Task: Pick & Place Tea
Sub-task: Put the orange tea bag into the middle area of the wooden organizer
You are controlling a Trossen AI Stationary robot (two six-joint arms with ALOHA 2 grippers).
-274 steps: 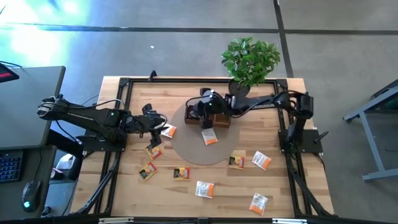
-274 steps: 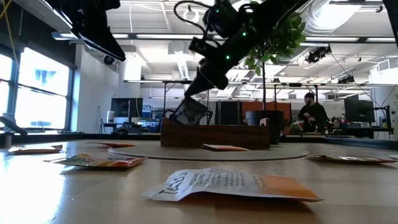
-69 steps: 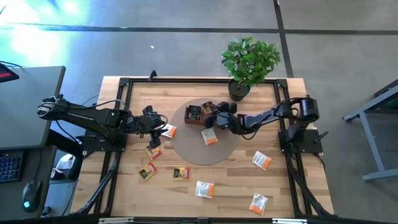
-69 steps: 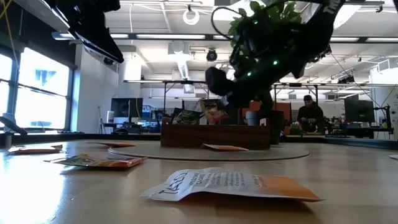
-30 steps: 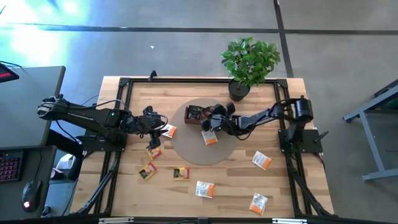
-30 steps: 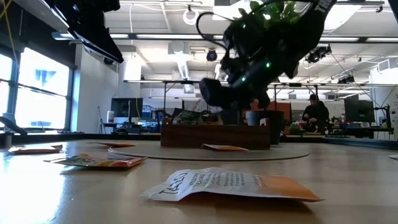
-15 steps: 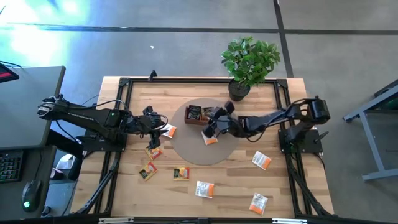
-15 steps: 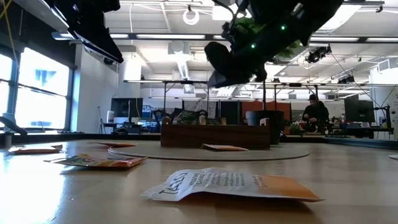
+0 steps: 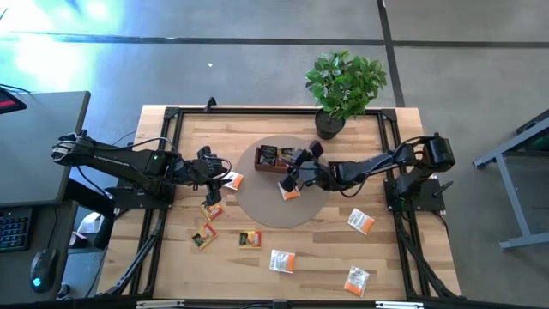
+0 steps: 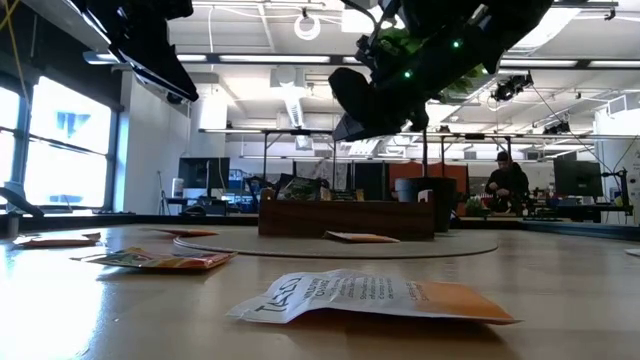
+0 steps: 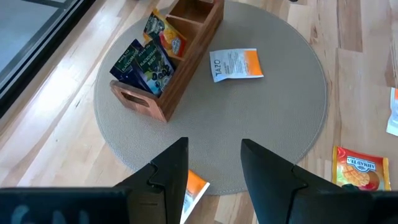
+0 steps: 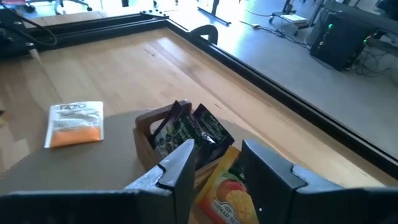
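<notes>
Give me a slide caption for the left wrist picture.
Open left claw hovers over the round mat, facing the wooden tray of tea sachets.

A white-and-orange sachet (image 10: 375, 296) lies nearest; behind it the wooden tray (image 10: 345, 218) holds upright sachets (image 10: 300, 188).

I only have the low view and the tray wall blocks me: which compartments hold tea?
Observer: In the left wrist view, the tray has two dark sachets in one end compartment, yellow-orange tea in the middle, and the other end empty.
Operator: Is the right gripper carrying anything?
Observer: No, the right gripper is open, with nothing between its fingers.
Operator: What's under it?
Observer: From above, roughly the white-and-orange sachet, which lies on the round mat beside the tray.
</notes>
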